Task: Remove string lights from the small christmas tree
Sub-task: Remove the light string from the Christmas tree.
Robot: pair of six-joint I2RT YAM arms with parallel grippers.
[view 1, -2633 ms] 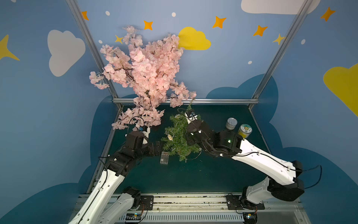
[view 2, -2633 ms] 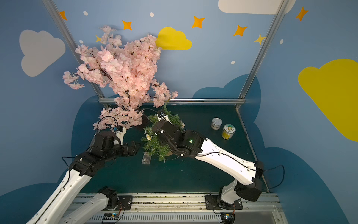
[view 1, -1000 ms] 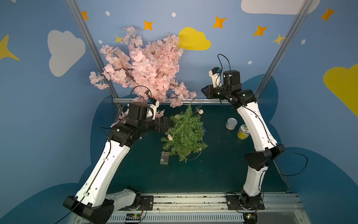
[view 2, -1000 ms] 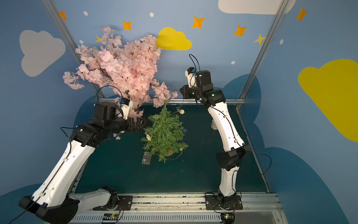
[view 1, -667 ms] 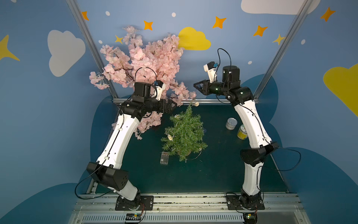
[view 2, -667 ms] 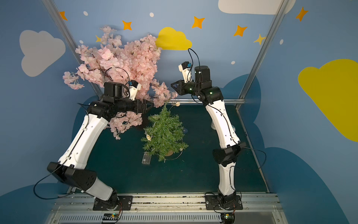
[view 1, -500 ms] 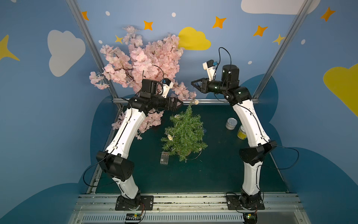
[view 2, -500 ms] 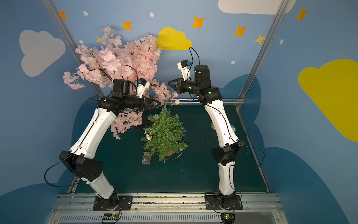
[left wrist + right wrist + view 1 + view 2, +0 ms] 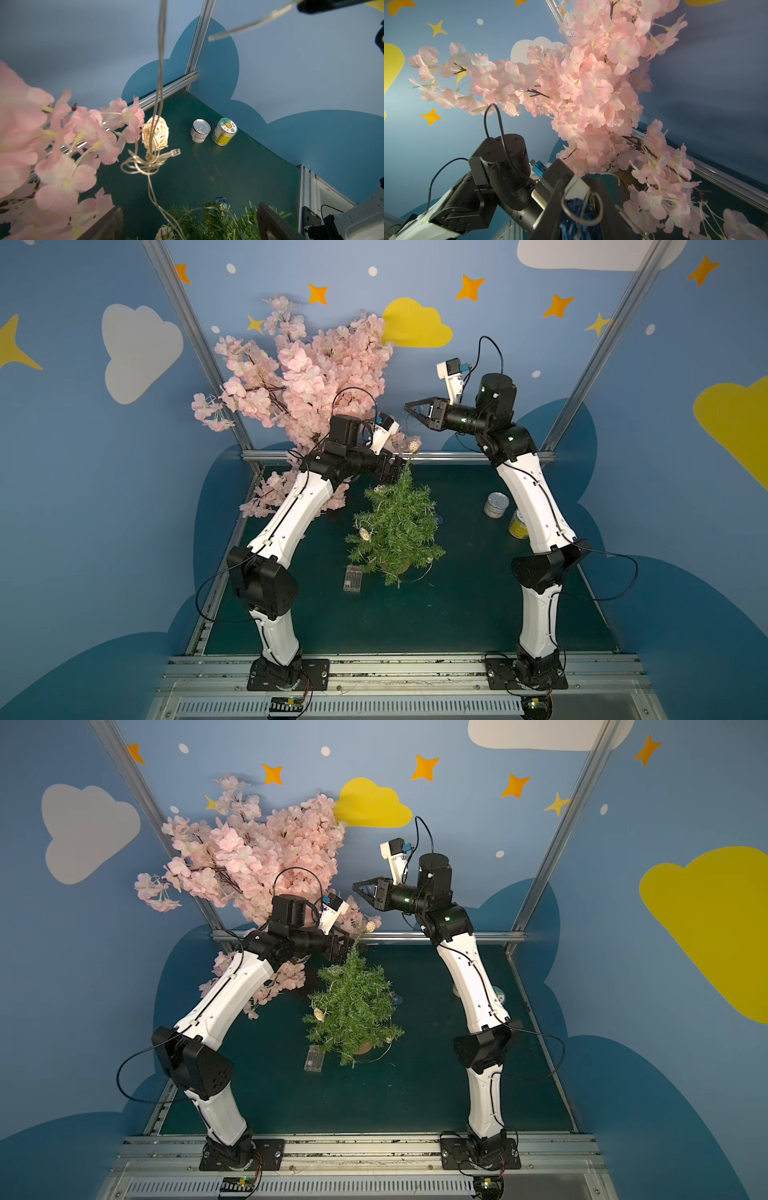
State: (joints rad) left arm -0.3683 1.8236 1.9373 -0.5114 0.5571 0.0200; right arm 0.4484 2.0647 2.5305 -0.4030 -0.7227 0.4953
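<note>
**Lifting the top end clear, with most of the strand left to unwind**

Across the dark green table (image 9: 457, 605), the big pink blossom tree (image 9: 316, 377) fills the back left corner and plays no part here. The small christmas tree (image 9: 399, 526) stands upright in its pot at mid-table, and that's where the action is.

High over the back edge, the right gripper (image 9: 415, 408) is clamped on one end of the string lights (image 9: 154, 135). Its wrist view shows a blue woven ornament (image 9: 577, 214) pinched between the jaws, a loop of wire curling round it. The left gripper (image 9: 400, 467) hangs at the tree's very tip, spread wide and empty, with the pale wire seeming to run down between its fingers.

By my reading, only the top is off. A cream woven ball (image 9: 412, 445) dangles free near the treetop, but wire threads the branches below. A second cream ball (image 9: 365, 535) sits on the tree's left flank, another blue ornament (image 9: 440, 519) is on its right, and slack trails round the pot.

The clear battery box (image 9: 353, 578) lies flat just beside the pot, toward the front left. A silver tin (image 9: 200, 131) and a yellow-labelled can (image 9: 224, 132) near the right edge just look on.
</note>
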